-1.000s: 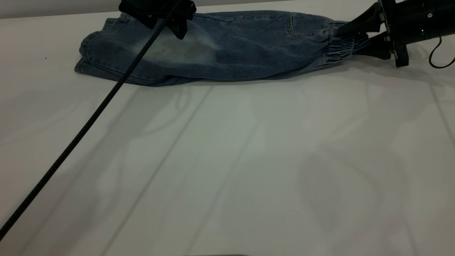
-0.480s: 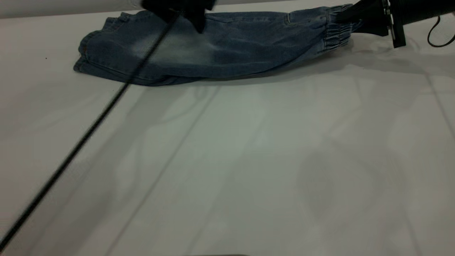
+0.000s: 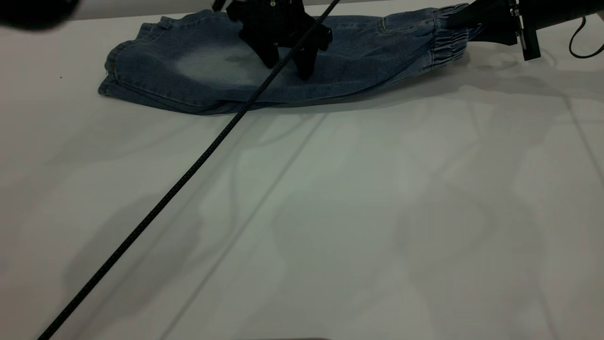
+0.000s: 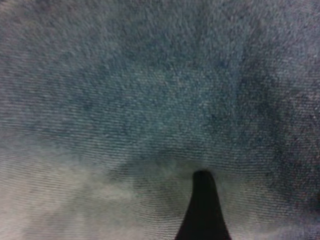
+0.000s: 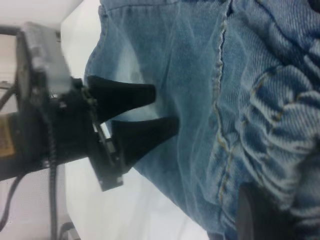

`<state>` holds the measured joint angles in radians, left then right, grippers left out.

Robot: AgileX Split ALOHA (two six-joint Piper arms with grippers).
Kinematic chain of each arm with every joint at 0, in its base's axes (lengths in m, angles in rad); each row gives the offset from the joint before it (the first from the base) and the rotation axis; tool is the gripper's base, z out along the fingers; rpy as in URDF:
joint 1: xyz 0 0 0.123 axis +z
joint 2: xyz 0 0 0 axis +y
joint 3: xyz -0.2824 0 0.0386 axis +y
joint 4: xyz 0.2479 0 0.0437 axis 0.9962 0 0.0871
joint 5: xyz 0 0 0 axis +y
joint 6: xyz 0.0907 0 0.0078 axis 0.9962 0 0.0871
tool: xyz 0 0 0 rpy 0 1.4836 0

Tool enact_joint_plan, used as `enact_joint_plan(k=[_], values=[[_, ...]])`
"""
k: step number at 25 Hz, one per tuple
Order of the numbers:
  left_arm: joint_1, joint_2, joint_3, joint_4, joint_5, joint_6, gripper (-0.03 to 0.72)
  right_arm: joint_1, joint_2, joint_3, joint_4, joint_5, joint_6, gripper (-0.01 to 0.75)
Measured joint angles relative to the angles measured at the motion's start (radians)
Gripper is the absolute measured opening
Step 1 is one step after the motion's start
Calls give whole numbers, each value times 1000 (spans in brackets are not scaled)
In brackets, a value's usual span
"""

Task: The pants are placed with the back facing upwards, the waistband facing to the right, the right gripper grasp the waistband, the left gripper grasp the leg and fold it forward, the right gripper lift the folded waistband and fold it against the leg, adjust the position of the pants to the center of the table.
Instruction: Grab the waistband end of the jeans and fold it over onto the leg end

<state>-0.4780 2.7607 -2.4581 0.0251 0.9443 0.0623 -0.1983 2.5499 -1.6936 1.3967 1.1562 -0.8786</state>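
The pants (image 3: pixel 358 52) lie folded lengthwise along the far edge of the table (image 3: pixel 330 212), with a bleached patch (image 3: pixel 212 61) facing up. The printed leg is hidden. My left gripper (image 3: pixel 289 70) stands open over the middle of the pants, both tips down on the denim. The right wrist view shows it from the side (image 5: pixel 162 110) with its jaws apart. In the left wrist view, denim (image 4: pixel 150 90) fills the frame around one of the fingers (image 4: pixel 202 210). My right gripper (image 3: pixel 460 21) is shut on the waistband (image 3: pixel 446 45) at the far right and holds it slightly raised; the puckered band (image 5: pixel 280 130) shows up close.
A black braided cable (image 3: pixel 155 212) runs from the left gripper diagonally across the table to the near left corner. A dark blurred shape (image 3: pixel 33 12) sits at the far left corner. A thin cable (image 3: pixel 583 49) loops below the right arm.
The left gripper has moved right along the pants and come down onto their middle. The right gripper lifted the waistband a little earlier and now holds still.
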Motion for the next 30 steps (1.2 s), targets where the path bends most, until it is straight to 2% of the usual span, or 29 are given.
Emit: enact_joint_plan(k=[9,21,25,30], values=[[-1,34,-46,-41,26,0,516,10,-90,-1,-5,1,-4,71],[-19,34,-46,-152,10,35,516,136,-199,-37,-20,12,-4,71],[-17,25,-76,-129,80,36,516,140,-199,-37,-25,14,8,71],[7,-9,-191,9,228,37,516,140,-199,-37,-28,14,16,71]])
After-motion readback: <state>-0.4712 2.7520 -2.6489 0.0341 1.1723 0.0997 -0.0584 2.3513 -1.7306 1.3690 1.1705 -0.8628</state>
